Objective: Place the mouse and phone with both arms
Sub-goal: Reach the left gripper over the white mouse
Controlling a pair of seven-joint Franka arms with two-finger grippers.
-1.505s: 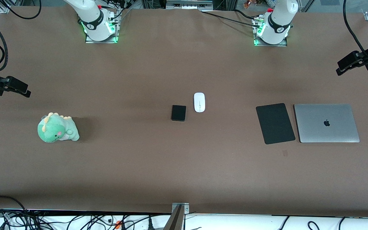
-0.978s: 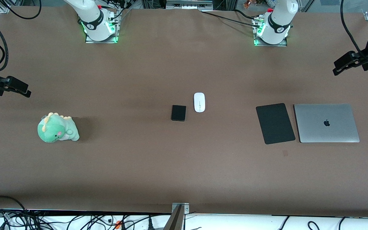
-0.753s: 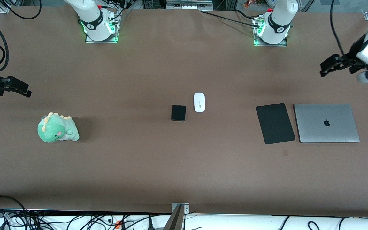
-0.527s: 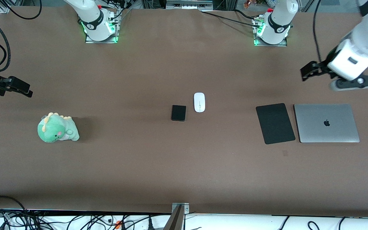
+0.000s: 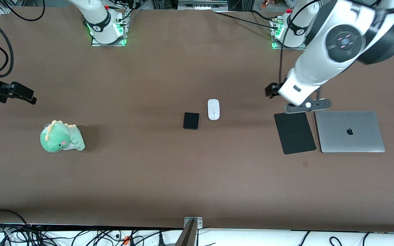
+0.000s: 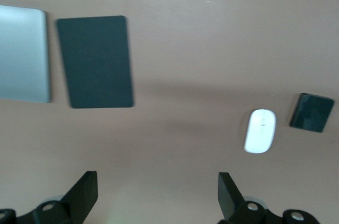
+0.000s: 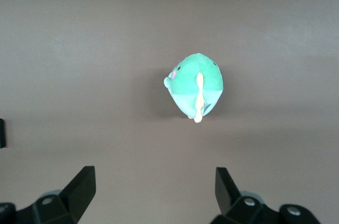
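You're looking at a small white oval mouse (image 5: pixel 213 109), glossy, with a thin grey line down its front middle, lying flat near the middle of the table (image 5: pixel 169 177). The phone (image 5: pixel 191 120) is a small black slab with rounded corners, flat just beside the mouse at about its 8 o'clock in the front view, a narrow strip of table between them. In the left wrist view the mouse (image 6: pixel 259 131) and phone (image 6: pixel 312 112) show side by side, apart.

Toward the left arm's end lie a black pad (image 5: pixel 294 132) and a closed silver laptop (image 5: pixel 349 131), side by side and close. A green plush (image 5: pixel 61 137) sits toward the right arm's end, well apart from the phone.

The left gripper (image 5: pixel 271 90) hangs over bare table at roughly 11 o'clock of the pad; its fingers (image 6: pixel 85 195) are spread wide and hold nothing. The right gripper (image 5: pixel 24 95) hangs over the table at 11 o'clock of the plush, fingers (image 7: pixel 82 187) spread wide, empty.

Compared with half a second ago, your left arm has swung in from the table's end toward the middle, so its gripper is now much closer to the mouse. The right arm waits, having barely shifted. Mouse, phone, pad, laptop and plush lie where they did.
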